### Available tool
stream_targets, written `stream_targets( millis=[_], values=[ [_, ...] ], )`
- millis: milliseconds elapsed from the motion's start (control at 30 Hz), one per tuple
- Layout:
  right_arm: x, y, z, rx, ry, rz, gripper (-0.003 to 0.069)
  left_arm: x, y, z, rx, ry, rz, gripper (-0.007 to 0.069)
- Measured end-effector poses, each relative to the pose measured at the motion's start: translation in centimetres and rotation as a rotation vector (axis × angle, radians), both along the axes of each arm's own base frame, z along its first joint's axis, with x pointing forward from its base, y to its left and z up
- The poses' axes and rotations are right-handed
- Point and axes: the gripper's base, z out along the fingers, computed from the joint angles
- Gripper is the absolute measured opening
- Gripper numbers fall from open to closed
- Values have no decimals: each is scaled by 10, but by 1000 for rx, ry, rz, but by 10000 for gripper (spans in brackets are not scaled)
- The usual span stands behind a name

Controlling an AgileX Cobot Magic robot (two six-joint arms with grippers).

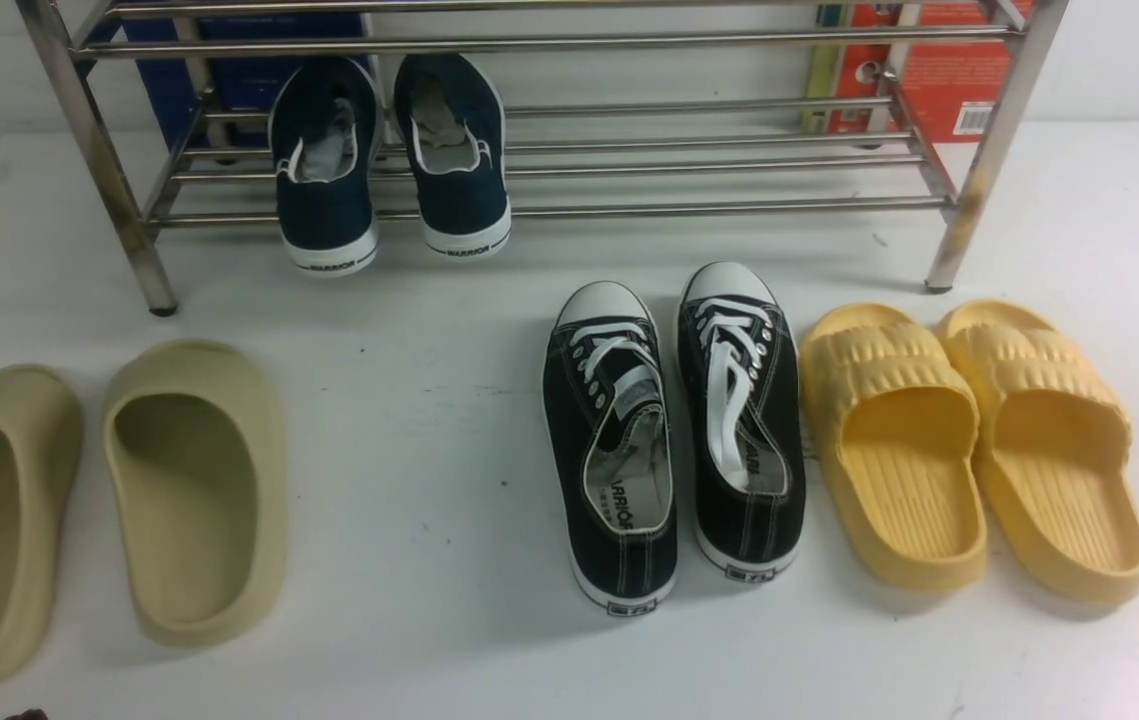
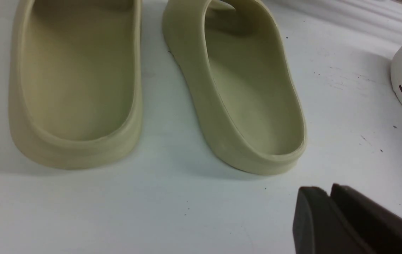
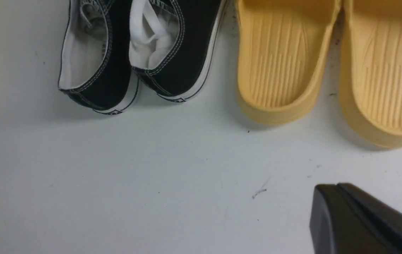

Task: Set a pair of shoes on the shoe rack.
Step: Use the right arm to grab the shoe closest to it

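2 black canvas sneakers (image 1: 699, 440) stand on the counter (image 1: 429, 450) before the shoe rack (image 1: 729, 210) holding 2 navy sneakers (image 1: 329, 170), between 2 beige slippers (image 1: 194, 490) and 2 yellow slippers (image 1: 889, 440); right fingers (image 3: 328, 218) together and empty, left fingers (image 2: 310, 218) nearly together and empty.

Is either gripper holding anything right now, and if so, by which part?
Nothing is held. The left gripper and right gripper are both empty over the table; the black sneakers sit untouched on it.

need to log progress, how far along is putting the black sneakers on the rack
Done: nothing yet; only the navy sneakers sit on the shoe rack. In hand: nothing; the right gripper is shut and empty. To do: both black sneakers stand on the table, unracked.
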Motion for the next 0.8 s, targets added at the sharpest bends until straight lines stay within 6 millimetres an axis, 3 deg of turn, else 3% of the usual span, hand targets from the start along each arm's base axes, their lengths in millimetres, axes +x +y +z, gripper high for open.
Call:
stream_targets(
  millis=[67, 133, 267, 367, 400, 533, 667, 800],
  values=[
    [15, 17, -1, -15, 19, 82, 15, 0, 0, 0, 0, 0, 0, 71],
    [32, 47, -1, -59, 41, 197, 15, 0, 0, 0, 0, 0, 0, 73],
    [47, 98, -9, -207, 49, 384, 25, 0, 0, 0, 0, 0, 0, 76],
    [56, 135, -17, -332, 38, 493, 67, 0, 0, 0, 0, 0, 0, 80],
    [58, 153, -23, -381, 43, 535, 123, 0, 0, 0, 0, 0, 0, 81],
    [66, 174, -37, -404, 72, 522, 270, 0, 0, 0, 0, 0, 0, 84],
    [89, 177, -52, -368, 111, 336, 442, 0, 0, 0, 0, 0, 0, 90],
    [107, 170, -57, -361, 126, 243, 474, 0, 0, 0, 0, 0, 0, 92]
  ],
)
